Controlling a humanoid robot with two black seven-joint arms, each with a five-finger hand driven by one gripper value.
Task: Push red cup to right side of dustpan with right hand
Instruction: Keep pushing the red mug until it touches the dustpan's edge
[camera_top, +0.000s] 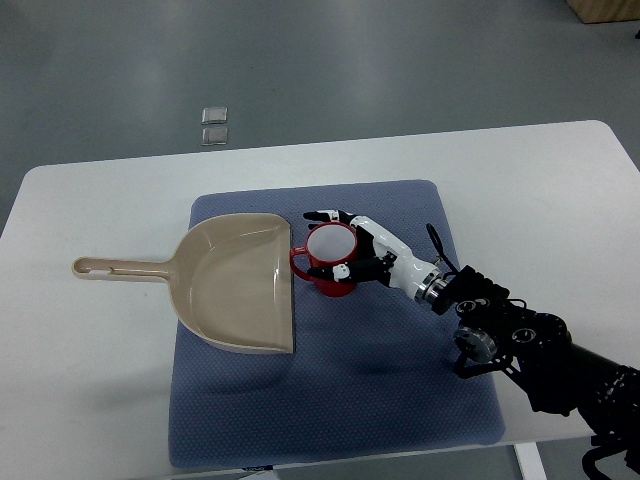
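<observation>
On the blue mat (400, 400), my right hand (362, 253) wraps its fingers (325, 215) around the red cup (330, 259), clamped on it. My cup stands upright just beside the right edge of the tan dustpan (235, 280), with its handle touching the pan. Both sit on the white table (540, 190).

The right hand (352, 248) covers the far and right wall of the red cup (328, 262), so its grip there cannot be judged. Behind the hand, the arm (560, 365) runs off the bottom right corner. Well beyond the hand, two small squares (214, 125) on the floor are too small to identify.
</observation>
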